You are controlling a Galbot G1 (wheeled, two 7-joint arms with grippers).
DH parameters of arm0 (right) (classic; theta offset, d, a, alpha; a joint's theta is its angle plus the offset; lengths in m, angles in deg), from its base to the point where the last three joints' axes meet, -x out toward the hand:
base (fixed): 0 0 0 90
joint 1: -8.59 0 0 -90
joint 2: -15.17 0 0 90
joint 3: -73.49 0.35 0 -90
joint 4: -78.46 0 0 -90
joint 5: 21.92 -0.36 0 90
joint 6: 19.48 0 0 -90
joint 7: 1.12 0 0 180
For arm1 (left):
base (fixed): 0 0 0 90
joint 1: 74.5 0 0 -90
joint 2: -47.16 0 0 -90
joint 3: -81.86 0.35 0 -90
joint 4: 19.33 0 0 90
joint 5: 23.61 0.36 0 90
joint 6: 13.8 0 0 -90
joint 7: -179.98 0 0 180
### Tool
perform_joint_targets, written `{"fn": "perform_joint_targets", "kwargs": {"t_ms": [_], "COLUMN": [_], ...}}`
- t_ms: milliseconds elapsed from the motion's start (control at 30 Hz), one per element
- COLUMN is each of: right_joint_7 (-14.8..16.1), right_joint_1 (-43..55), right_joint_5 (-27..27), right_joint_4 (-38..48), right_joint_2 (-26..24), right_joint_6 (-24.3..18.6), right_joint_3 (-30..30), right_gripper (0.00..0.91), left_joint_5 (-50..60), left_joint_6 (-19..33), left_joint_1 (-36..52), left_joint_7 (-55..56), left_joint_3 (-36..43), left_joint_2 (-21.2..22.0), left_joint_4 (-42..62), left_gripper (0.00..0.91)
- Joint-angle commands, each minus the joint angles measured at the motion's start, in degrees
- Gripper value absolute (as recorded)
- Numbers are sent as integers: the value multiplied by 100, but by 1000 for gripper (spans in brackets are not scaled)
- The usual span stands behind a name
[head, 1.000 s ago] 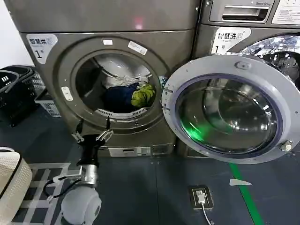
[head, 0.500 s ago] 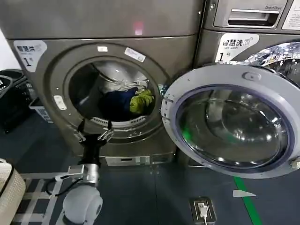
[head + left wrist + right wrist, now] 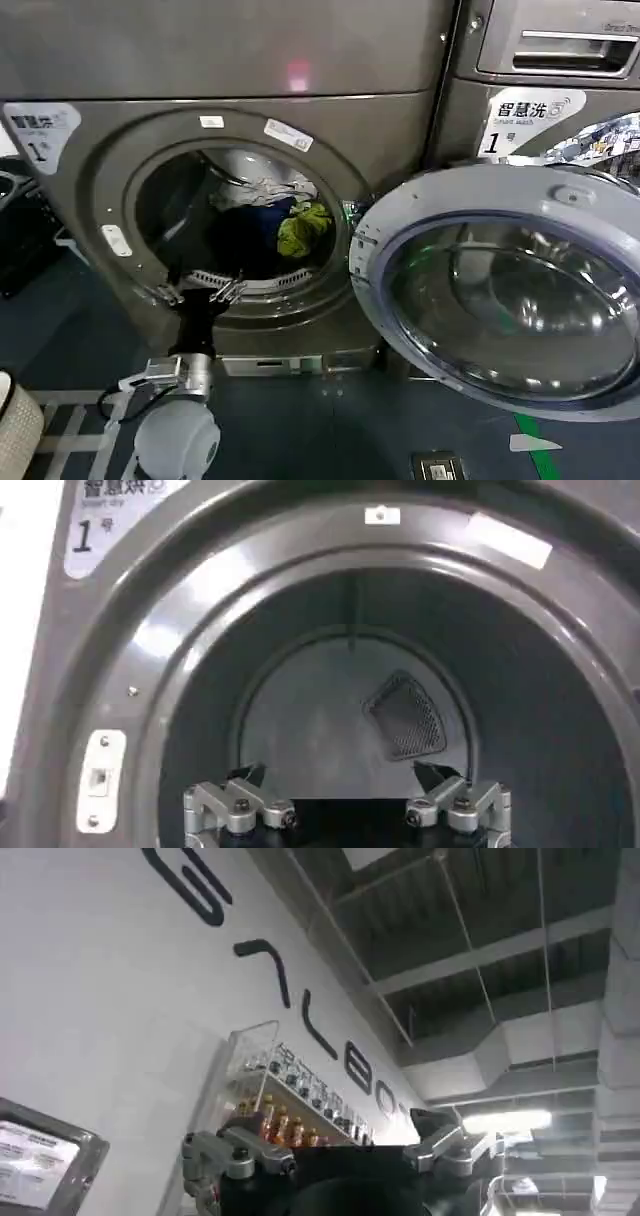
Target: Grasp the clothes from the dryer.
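The dryer [image 3: 90,150] stands with its round door [image 3: 500,290] swung open to the right. Inside the drum lie the clothes: a yellow-green piece [image 3: 303,228], a white one [image 3: 262,190] behind it and a dark navy one [image 3: 243,235] to its left. My left gripper [image 3: 203,282] is open at the porthole's lower rim, in front of the clothes and apart from them. In the left wrist view the left gripper [image 3: 338,775] faces the drum's back wall with nothing between its fingers. My right gripper [image 3: 330,1138] is open, pointing up at a wall and ceiling.
A second machine [image 3: 540,110] with a "Smart wash" sticker stands to the right, partly behind the open door. A black basket [image 3: 20,230] sits left of the dryer. A white basket is at the lower left, and a green floor line [image 3: 540,455] at the lower right.
The dryer has grown larger and shifted left in the head view as I came closer. The left gripper now reaches the porthole's lower rim, still open.
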Motion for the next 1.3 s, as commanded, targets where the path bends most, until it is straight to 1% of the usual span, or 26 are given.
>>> {"fn": "perform_joint_targets", "kwargs": {"t_ms": [33, 467, 1100, 1167, 1300], "right_joint_7": [3, 49, 136, 107, -51], "right_joint_1": [5, 22, -90, -106, -201], "right_joint_5": [-10, 31, 23, 47, 116], "right_joint_4": [-15, -62, -99, -72, -62], "right_joint_2": [6, 19, 28, 27, 14], "right_joint_6": [12, -7, -98, -95, -79], "right_joint_3": [-5, -68, 16, 31, 132], "right_gripper": [907, 907, 907, 907, 907], "left_joint_5": [-3, -7, -11, -27, -260], "left_joint_6": [0, -2, 36, 44, 31], "left_joint_1": [11, 25, 35, 134, 599], "left_joint_7": [-2, -1, -14, -25, -31], "left_joint_3": [12, 7, -13, -16, -64], "left_joint_2": [0, -13, -30, -14, -16], "left_joint_4": [16, 32, 28, 116, 494], "left_gripper": [907, 907, 907, 907, 907]}}
